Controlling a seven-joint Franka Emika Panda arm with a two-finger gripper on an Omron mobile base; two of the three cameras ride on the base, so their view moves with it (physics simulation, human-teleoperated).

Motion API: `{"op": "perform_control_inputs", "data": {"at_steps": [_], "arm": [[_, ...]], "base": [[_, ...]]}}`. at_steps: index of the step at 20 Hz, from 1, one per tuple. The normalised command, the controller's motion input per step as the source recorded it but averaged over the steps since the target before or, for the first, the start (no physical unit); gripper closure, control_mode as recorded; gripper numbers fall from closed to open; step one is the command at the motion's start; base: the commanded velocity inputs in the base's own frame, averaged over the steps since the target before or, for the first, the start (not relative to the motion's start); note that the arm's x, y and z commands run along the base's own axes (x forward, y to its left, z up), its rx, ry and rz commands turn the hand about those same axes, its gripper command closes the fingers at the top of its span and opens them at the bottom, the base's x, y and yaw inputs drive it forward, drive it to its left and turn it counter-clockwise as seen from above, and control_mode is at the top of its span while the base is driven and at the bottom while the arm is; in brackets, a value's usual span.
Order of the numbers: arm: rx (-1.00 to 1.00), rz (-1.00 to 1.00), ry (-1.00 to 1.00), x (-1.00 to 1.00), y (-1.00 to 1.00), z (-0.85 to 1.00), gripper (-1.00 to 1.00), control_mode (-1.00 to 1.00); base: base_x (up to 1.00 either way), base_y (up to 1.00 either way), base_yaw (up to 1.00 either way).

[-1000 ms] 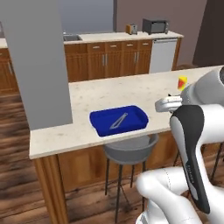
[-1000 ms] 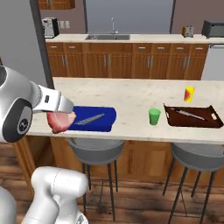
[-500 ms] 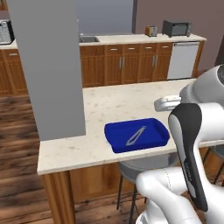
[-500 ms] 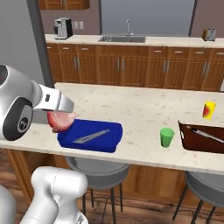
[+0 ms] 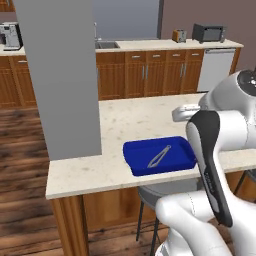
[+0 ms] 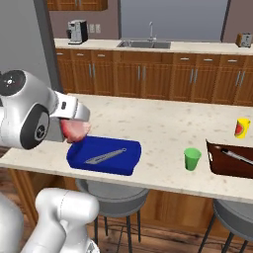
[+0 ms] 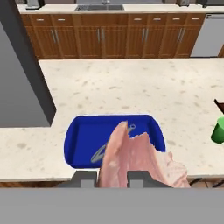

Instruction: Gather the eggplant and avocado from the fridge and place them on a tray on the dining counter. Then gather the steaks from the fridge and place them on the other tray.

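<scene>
My gripper point(image 7: 113, 178) is shut on a pale pink steak point(image 7: 138, 161), which hangs over the near edge of the blue tray point(image 7: 81, 133). In the right base view the gripper point(image 6: 77, 120) holds the steak point(image 6: 74, 131) just above the left end of the blue tray point(image 6: 79, 154) on the dining counter point(image 6: 163, 123). Metal tongs point(image 6: 105, 156) lie inside that tray. The dark brown tray point(image 6: 220, 163) sits at the counter's right end, cut off by the picture edge. The fridge, eggplant and avocado are out of view.
A green cup point(image 6: 192, 158) and a yellow cup point(image 6: 241, 128) stand near the brown tray. A grey pillar point(image 5: 60, 75) rises at the counter's left end. Stools point(image 6: 111, 192) stand under the near edge. The wall counter with a sink point(image 6: 143, 44) runs behind.
The base has driven, so the whole scene has shifted and the blue tray now lies closer below the hand. The steak stays gripped.
</scene>
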Motion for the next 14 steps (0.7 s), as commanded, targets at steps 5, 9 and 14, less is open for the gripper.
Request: {"op": "perform_control_inputs", "data": {"at_steps": [5,9,14], "arm": [[0.01,-0.04,0.08,0.84,-0.22,-0.29,1.0,-1.0],[0.0,-0.16,0.27,0.73,-0.25,-0.32,1.0,-1.0],[0.0,-0.17,0.44,0.64,-0.28,-0.2,1.0,-1.0]], "base": [[0.0,0.0,0.0],[0.0,0.0,0.0],[0.0,0.0,0.0]]}}
